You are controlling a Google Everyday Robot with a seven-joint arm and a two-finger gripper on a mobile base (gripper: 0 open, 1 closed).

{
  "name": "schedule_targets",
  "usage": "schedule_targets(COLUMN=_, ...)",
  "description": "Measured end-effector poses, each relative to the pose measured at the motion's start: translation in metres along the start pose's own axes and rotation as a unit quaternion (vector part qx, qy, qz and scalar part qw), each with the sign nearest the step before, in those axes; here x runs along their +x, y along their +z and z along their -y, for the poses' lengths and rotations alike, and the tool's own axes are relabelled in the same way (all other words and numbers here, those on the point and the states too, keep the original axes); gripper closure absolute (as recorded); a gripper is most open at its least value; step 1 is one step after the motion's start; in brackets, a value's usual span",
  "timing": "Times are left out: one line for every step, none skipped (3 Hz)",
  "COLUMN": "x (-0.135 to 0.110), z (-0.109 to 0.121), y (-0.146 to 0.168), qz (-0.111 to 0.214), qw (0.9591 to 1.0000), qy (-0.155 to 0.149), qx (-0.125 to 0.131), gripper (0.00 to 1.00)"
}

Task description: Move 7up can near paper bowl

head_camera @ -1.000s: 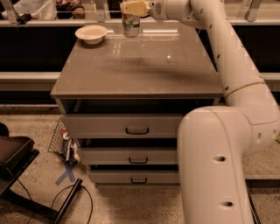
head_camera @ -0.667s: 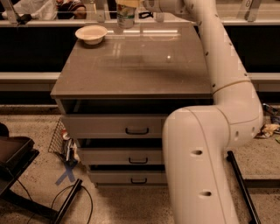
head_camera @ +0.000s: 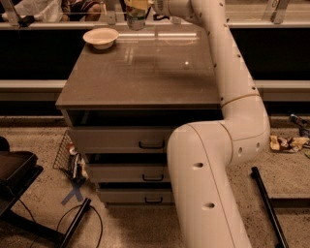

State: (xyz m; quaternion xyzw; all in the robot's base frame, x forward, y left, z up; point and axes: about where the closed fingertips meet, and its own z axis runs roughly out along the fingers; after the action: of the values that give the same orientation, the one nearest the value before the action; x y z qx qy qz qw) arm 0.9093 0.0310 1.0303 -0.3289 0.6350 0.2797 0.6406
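The paper bowl [head_camera: 100,37] is cream, round and shallow, and stands on the far left part of the brown cabinet top [head_camera: 145,72]. The 7up can [head_camera: 136,20] shows at the top edge of the camera view, greenish-white, upright and lifted off the surface, a little right of the bowl and behind it. My gripper [head_camera: 137,6] is shut on the can from the side, with its upper part cut off by the frame edge. My white arm [head_camera: 227,72] reaches in from the right over the cabinet.
The cabinet has three drawers with dark handles [head_camera: 151,145]. A wire basket [head_camera: 68,157] leans at its lower left. Black equipment and cables [head_camera: 29,203] lie on the floor at the left. A railing [head_camera: 271,23] runs behind the cabinet.
My gripper has carried the can left and away toward the far edge, closer to the bowl. The bowl has not moved.
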Motion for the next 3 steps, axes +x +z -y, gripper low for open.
schedule_targets(x=0.021, z=-0.006, y=0.024, qz=-0.012, qw=0.9999, qy=0.000, qx=0.000, gripper=1.00)
schedule_targets(x=0.049, z=-0.011, y=0.049, qz=-0.025, qw=0.9997, qy=-0.006, qx=-0.001, gripper=1.00)
schedule_targets(x=0.077, z=-0.008, y=0.061, qz=-0.048, qw=0.9988, qy=-0.009, qx=0.008, gripper=1.00)
